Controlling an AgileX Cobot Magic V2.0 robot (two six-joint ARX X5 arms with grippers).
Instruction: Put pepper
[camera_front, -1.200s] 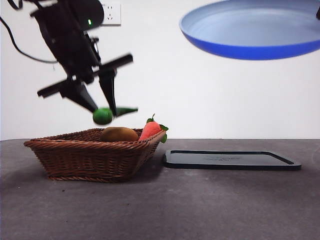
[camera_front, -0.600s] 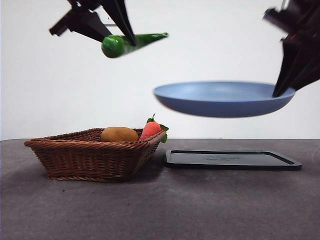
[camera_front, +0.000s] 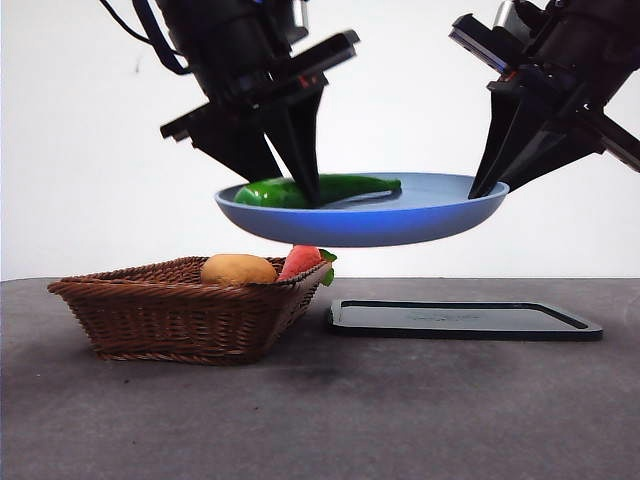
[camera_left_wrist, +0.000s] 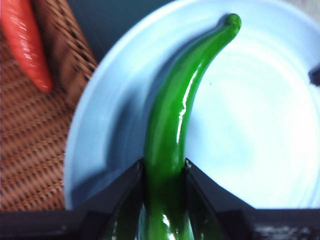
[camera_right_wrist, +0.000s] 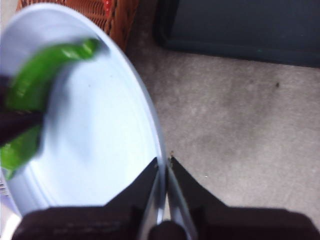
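**Pepper over plate, not released yet**

Landmark = round light-blue plate (camera_front: 400, 215), held in the air above the dark table (camera_front: 320, 420).

- Below the plate's left part: brown woven wicker basket (camera_front: 180, 315) on the table. Inside it: rounded yellow-brown potato-like thing (camera_front: 238, 269) and red-orange carrot-like vegetable with green leaves (camera_front: 302, 260). Neither touched.
- Over the plate's left half: left gripper (camera_left_wrist: 164, 172), jaws clamped on the thick end of the long glossy dark-green pepper (camera_left_wrist: 175, 110). The pepper lies along the plate's inside, tip toward the plate's middle. Looks to be resting on or just above the surface; can't tell contact for sure.
- Below the plate's right part: flat black rectangular tray (camera_front: 465, 320) on the table, nothing on it.
- At the plate's right rim: right gripper (camera_right_wrist: 164, 172), jaws pinched on the rim edge, carrying the plate.

Status, my read: pick and carry done, pepper positioned in the plate. Left: open left jaws, clear the arm. Plate probably then goes down, maybe onto the tray. That's a guess.
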